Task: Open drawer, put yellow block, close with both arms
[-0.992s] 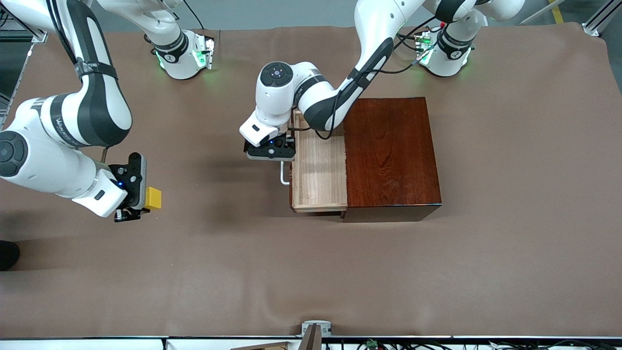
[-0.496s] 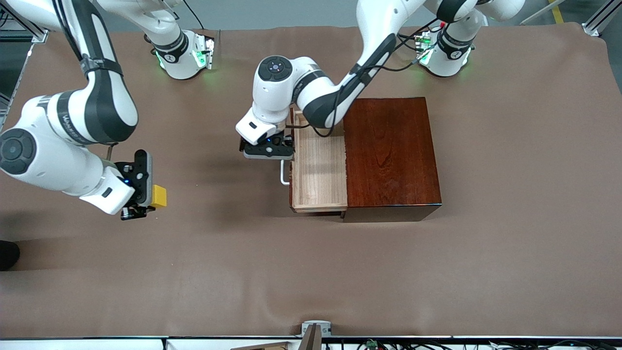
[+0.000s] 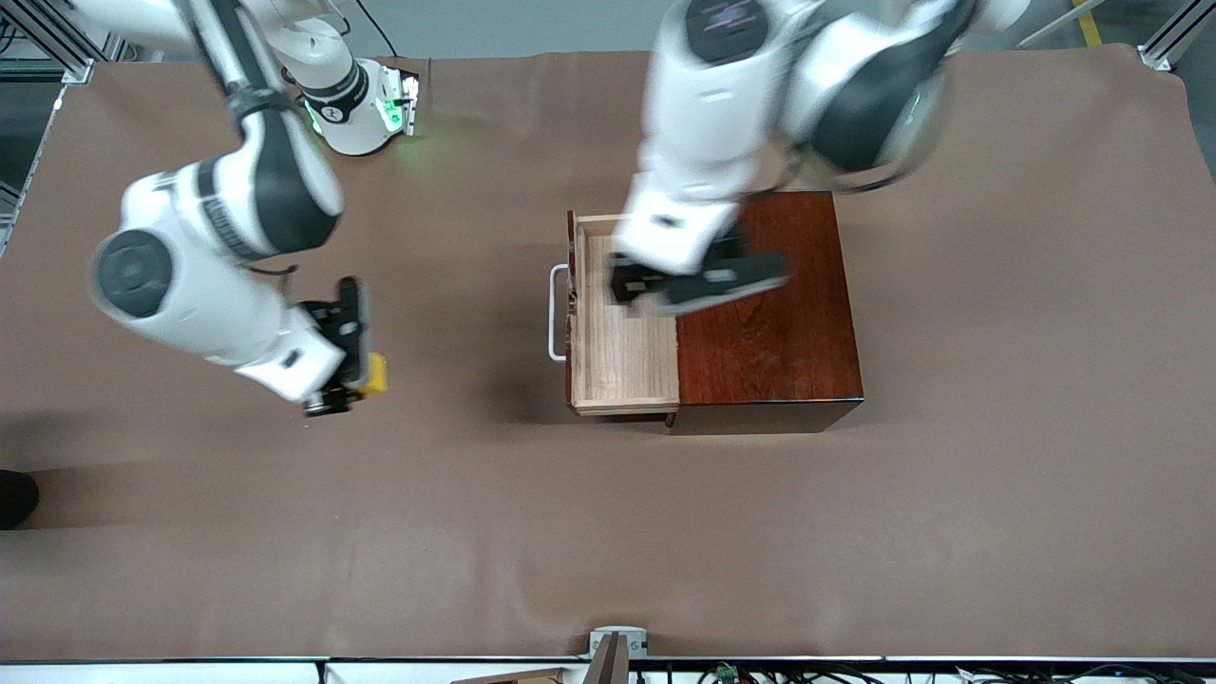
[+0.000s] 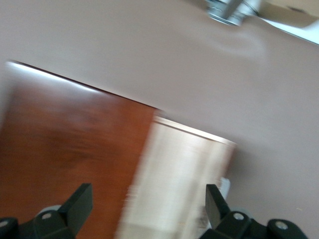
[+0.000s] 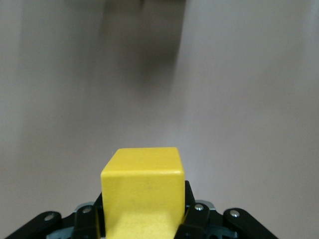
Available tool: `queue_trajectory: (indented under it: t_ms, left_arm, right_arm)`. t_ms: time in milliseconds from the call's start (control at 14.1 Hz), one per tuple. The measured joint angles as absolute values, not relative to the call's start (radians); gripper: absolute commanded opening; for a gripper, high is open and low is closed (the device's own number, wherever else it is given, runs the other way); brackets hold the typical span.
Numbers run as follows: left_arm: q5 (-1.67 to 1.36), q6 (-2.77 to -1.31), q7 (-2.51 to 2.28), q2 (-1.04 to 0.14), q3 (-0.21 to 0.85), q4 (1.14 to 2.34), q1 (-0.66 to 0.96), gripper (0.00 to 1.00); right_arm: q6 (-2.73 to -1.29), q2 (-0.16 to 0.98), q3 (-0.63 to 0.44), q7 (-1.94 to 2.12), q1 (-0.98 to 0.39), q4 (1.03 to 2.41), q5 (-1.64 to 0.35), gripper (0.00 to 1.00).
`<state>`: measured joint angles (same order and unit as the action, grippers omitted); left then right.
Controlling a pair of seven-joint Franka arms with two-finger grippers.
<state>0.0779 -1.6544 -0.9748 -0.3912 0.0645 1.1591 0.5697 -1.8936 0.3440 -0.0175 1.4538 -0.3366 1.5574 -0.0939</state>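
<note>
Yellow block (image 3: 376, 373) clamped in right tool (image 3: 353, 366); left tool (image 3: 698, 280), apart, over open drawer (image 3: 622, 356).

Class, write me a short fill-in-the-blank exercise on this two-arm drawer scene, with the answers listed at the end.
1. The right tool is shut on the ____ block.
2. The drawer of the wooden box stands ____.
3. The left tool, fingers apart, holds ____.
4. The white handle is on the drawer's ____.

Answers: yellow; open; nothing; front
</note>
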Motion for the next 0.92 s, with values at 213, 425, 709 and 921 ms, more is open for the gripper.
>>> queue_trajectory:
  t_ms: [213,425,709,921]
  left_arm:
    - [0.077,-1.496,-0.753,-0.289,0.065,1.182,0.422,1.0]
    - [0.033,-1.451,-0.639,-0.213,0.068,1.251,0.305,1.0]
    - [-0.012,-1.494,-0.472,-0.129,0.068,1.401,0.153,1.0]
    - [-0.036,-1.553,-0.296,-0.098,0.068,1.488,0.053,1.0]
  right_arm:
    - [-1.901,0.353,-0.016,1.308,-0.474,1.532,-0.093,0.0]
    - [-1.941,0.398,-0.015,1.155,-0.584,1.511,-0.094,0.0]
    - [-1.982,0.498,-0.012,1.043,-0.676,1.459,-0.099,0.0]
    - [-1.993,0.563,-0.01,0.996,-0.742,1.395,-0.099,0.0]
